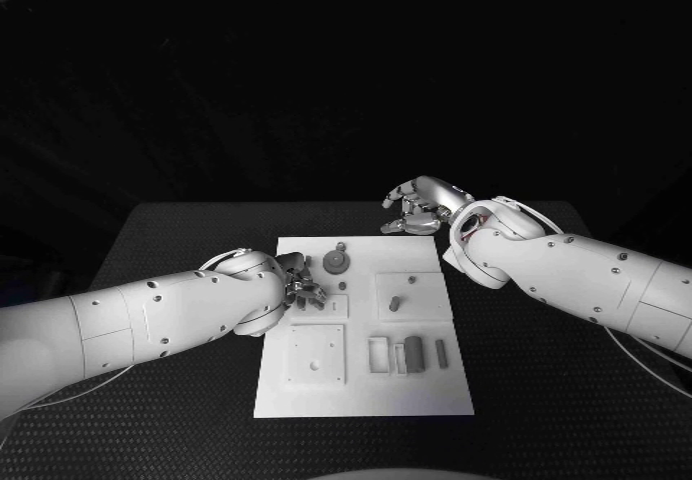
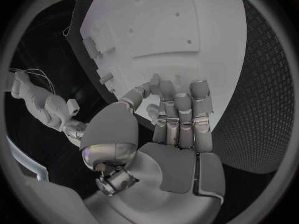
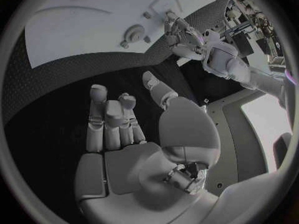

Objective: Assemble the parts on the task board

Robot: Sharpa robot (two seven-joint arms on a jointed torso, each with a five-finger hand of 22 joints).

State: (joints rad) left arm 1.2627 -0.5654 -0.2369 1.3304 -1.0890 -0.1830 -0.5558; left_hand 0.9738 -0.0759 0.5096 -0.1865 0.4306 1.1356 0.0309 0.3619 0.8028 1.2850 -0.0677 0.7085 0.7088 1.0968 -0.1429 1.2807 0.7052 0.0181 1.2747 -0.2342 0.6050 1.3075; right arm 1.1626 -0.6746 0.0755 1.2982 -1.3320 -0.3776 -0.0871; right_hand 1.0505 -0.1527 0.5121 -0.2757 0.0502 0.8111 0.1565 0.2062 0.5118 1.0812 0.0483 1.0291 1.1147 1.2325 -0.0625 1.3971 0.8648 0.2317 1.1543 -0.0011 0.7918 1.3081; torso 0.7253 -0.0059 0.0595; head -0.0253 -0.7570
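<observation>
Bare black table [image 1: 548,380] lies open around the white task board [image 1: 361,395]. The left hand [image 1: 296,282] crowds the board's left edge. The right hand [image 1: 421,208] hovers beyond its far right corner. Small grey parts [image 1: 414,352] stand on the board's right half.

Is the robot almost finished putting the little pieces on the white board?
Not yet, it seems. Grey bars lie loose on the task board; a round part sits near its top. The left robot hand works at the board's edge. The right robot hand waits empty over the table.

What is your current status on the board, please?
Left hand holding small grey part at task board edge. Right hand open, off board. Parts loose. Nothing blocking.
</observation>
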